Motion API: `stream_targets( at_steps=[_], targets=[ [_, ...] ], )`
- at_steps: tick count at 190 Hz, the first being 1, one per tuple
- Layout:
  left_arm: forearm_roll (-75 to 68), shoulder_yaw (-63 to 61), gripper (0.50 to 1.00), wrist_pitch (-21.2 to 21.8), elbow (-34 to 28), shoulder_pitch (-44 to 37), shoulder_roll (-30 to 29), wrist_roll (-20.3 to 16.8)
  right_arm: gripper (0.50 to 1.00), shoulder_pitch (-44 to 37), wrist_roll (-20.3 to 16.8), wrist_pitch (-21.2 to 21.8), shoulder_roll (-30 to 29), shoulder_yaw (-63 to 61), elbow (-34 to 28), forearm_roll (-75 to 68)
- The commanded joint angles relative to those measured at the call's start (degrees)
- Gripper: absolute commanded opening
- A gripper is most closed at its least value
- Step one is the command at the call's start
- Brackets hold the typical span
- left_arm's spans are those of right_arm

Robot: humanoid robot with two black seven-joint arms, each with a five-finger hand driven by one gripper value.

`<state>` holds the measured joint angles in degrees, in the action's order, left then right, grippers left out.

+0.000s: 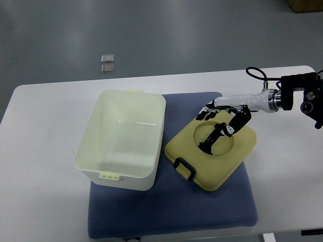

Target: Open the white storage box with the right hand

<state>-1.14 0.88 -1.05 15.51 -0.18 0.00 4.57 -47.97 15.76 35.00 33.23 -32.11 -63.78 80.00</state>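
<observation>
The white storage box (121, 138) stands open and empty on the left part of a blue mat (171, 206). Its pale yellow lid (237, 151) lies off the box to the right, on the mat, with a round recess in the middle and a black handle (184, 168) at its near-left edge. My right hand (218, 127) comes in from the right edge and hangs over the lid's recess, its black fingers (214, 138) loosely spread and holding nothing. The left arm does not show.
The mat lies on a white table (45, 151) whose far edge runs across the picture's upper half. Two small clear squares (107, 63) lie on the grey floor beyond the table. A cable loops above my right wrist (257, 74).
</observation>
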Motion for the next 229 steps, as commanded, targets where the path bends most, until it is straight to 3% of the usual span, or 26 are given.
stream_targets(
  at_steps=[1, 37, 59, 86, 111, 129, 146, 166, 181, 229],
  targets=[
    [0.0, 0.0, 1.0, 0.0, 0.04, 0.0, 0.0, 0.0, 0.964, -0.19, -0.02, 0.0, -0.09, -0.94, 0.67, -0.46],
    [0.0, 0.0, 1.0, 0.0, 0.05, 0.0, 0.0, 0.0, 0.964, -0.63, -0.29, 0.0, -0.62, -7.62, 6.65, -3.45],
    [0.0, 0.0, 1.0, 0.0, 0.05, 0.0, 0.0, 0.0, 0.964, -0.72, -0.9, 0.0, -3.96, -13.77, 12.72, -14.35],
    [-0.09, 0.08, 1.0, 0.0, 0.13, 0.0, 0.0, 0.0, 0.964, -0.11, -8.2, -3.01, -9.85, -18.16, 19.92, -38.26],
    [-0.09, 0.08, 1.0, 0.0, 0.05, 0.0, 0.0, 0.0, 0.966, 3.05, -13.29, -11.44, -11.87, -17.46, 21.59, -69.09],
    [-0.09, 0.26, 1.0, -0.09, 0.13, 0.0, 0.0, 0.0, 0.964, 4.46, -13.12, -15.4, -12.66, -17.46, 21.59, -81.41],
    [0.0, 0.26, 1.0, 0.0, 0.49, 0.0, 0.0, 0.0, 0.966, 4.9, -11.28, -18.74, -16.97, -18.6, 21.68, -87.56],
    [0.0, 0.17, 1.0, 0.0, 0.49, 0.0, 0.0, 0.0, 0.964, 6.66, -6.0, -18.74, -19.43, -20.62, 21.77, -88.7],
    [0.0, 0.08, 1.0, 0.0, 0.49, 0.0, 0.0, 0.0, 0.966, 7.36, -4.16, -18.65, -19.78, -21.41, 21.77, -88.7],
    [0.0, 0.08, 1.0, 0.0, 0.49, 0.0, 0.0, 0.0, 0.966, 7.54, -4.07, -18.57, -20.66, -21.41, 22.21, -88.62]
  ],
)
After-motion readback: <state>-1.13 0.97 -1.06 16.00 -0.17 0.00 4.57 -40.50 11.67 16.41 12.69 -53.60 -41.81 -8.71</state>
